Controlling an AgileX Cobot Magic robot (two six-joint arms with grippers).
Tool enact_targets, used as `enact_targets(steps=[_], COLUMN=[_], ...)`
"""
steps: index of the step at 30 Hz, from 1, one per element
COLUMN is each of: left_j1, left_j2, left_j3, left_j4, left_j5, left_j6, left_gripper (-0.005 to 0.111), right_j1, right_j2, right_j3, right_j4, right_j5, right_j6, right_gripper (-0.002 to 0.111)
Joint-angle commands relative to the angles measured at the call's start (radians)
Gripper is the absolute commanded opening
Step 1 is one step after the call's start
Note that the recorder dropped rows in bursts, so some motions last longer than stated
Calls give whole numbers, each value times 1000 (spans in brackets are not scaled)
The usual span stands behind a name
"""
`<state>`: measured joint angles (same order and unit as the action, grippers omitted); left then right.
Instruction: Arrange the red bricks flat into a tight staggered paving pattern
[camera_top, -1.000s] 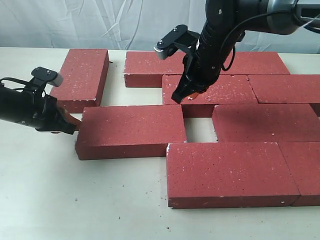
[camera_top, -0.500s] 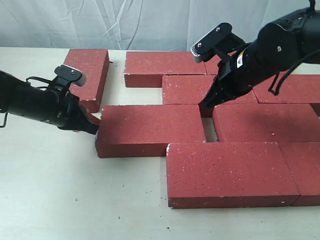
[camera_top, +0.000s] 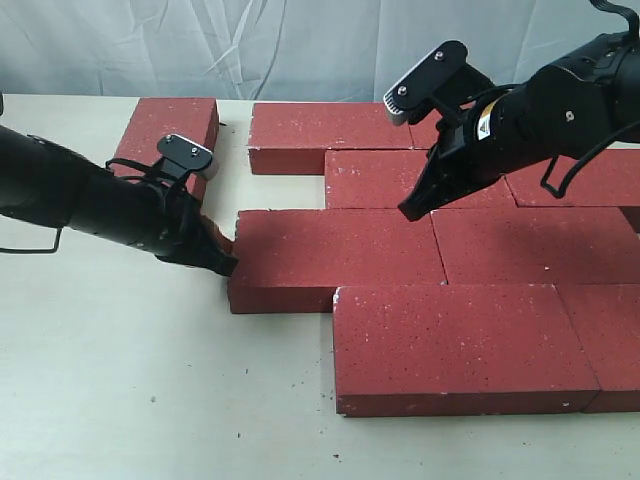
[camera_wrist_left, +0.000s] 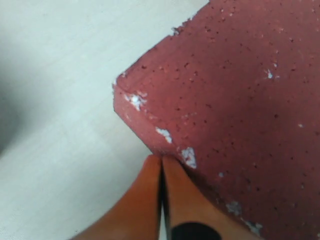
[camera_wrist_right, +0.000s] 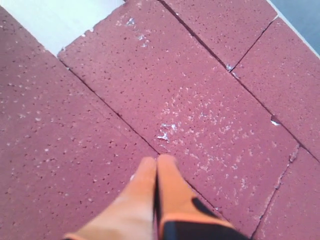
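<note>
Several dark-red bricks lie flat in staggered rows. The middle-row brick (camera_top: 335, 255) (camera_wrist_left: 240, 95) now sits tight against its right neighbour (camera_top: 535, 245). My left gripper (camera_top: 226, 264) (camera_wrist_left: 161, 159) is shut, its orange tips pressed against that brick's left end near the corner. My right gripper (camera_top: 410, 210) (camera_wrist_right: 157, 161) is shut too, its tips over the seam between the middle-row brick (camera_wrist_right: 55, 150) and the back-row brick (camera_wrist_right: 200, 105). A loose brick (camera_top: 165, 135) lies at the far left, turned end-on. A front-row brick (camera_top: 455, 345) lies in front.
Another back-row brick (camera_top: 320, 130) lies at the top of the pattern. Bare beige table (camera_top: 110, 380) stretches left and in front of the bricks. A pale curtain (camera_top: 200, 45) hangs behind.
My left gripper has pushed the middle-row brick to the right, closing the gap to its neighbour. My right arm swung right and now holds above the seam.
</note>
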<state>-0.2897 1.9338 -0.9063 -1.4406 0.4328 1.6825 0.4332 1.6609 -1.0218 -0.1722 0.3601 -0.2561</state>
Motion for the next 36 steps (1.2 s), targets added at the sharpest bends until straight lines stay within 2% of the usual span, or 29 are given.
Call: enact_targets(steps=[1, 6, 13, 21, 29, 32, 36], left_j1=[-21, -21, -21, -17, -11, -10, 31], left_j2=[15, 45, 50, 8, -43, -80, -170], left_j3=[-7, -33, -35, -30, -30, -30, -30], left_j4=[-24, -24, -3, 182, 239, 347, 484], left_j5=[63, 128, 78, -141, -94, -83, -89], left_j6=[1, 1, -8, -245, -281, -327, -477], left_gripper=[0, 0, 0, 0, 0, 0, 0], right_j1=[-6, -6, -6, -6, -6, -6, 3], right_j2=[-8, -8, -8, -8, -8, -8, -8], right_j3=[1, 1, 1, 1, 1, 1, 1], right_j4=[-3, -1, -2, -2, 1, 23, 84], right_j5=[-16, -20, -17, -17, -19, -19, -79], right_j6=[-4, -4, -4, -4, -4, -4, -4], right_gripper=[-1, -1, -1, -1, -1, -1, -1])
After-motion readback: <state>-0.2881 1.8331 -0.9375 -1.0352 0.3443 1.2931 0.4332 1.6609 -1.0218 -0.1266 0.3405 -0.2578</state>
